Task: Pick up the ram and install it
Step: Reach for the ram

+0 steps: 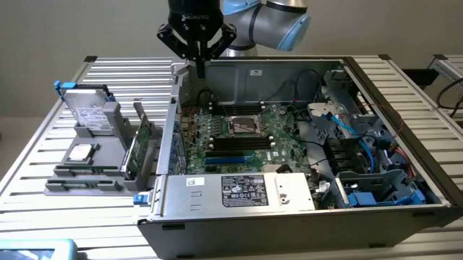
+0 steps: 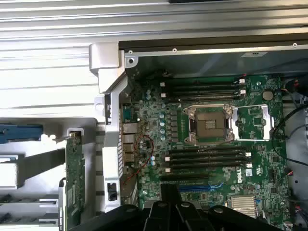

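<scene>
Exterior view, and we find the ram [image 1: 131, 158] standing on edge in the grey rack [image 1: 79, 185]. It is outside the case [image 1: 289, 234], just beside the case wall on the exterior view's left. It's the lower green stick, and the taller green card [image 1: 147, 132] stands right next to it on the case side. The gripper [image 1: 199, 69] is well apart from the ram. It hangs above the far corner of the case on that same side, pointing down, jaws drawn together with nothing between them. So the ram sits lower and nearer the camera than the jaws, untouched.

Wrist view now, and we look down past the gripper [image 2: 174, 204] onto the board [image 2: 154, 120]. There's one socket [image 2: 210, 124] in the middle and two banks of black slots [image 2: 207, 161], one on each side of it. How many slots each bank has we can't count for sure. A green edge [image 2: 74, 185] shows in the rack beside the case, and whether it's the ram or the card we cannot tell.

Out to the surroundings: everything rests on a table [image 1: 51, 216] of silver slats, with a plain pale wall [image 1: 72, 27] behind. We count one arm [image 1: 275, 21], one gripper, one case and one rack. In the rack are two green boards, one drive [image 1: 90, 111] standing upright and one small processor chip lying flat. Inside the case, a labelled silver box [image 1: 239, 190] runs along the near wall, with blue cables [image 1: 340, 130] on the exterior view's right.
</scene>
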### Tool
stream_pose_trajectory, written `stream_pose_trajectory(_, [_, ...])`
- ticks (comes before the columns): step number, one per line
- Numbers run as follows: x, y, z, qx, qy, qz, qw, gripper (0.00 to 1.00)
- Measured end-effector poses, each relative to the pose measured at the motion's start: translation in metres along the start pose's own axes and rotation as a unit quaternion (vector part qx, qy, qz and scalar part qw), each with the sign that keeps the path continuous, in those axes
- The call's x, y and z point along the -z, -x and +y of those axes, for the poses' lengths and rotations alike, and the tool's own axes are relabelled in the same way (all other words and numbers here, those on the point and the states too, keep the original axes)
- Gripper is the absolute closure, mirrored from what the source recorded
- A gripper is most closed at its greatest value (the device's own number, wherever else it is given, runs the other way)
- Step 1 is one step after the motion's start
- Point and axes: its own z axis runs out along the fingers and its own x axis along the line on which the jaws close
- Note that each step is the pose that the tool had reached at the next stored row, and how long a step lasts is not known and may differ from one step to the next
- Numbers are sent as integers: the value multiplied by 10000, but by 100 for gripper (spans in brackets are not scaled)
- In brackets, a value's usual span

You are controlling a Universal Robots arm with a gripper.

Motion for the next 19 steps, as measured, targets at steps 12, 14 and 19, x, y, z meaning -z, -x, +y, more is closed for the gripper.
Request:
stream_pose_trajectory(12, [0,0,0,0,0,0,10000,89])
stream_pose_trajectory(14, [2,1,-19,0,-2,1,10000,89])
stream_pose_trajectory(19, [8,1,-177,0,0,0,10000,89])
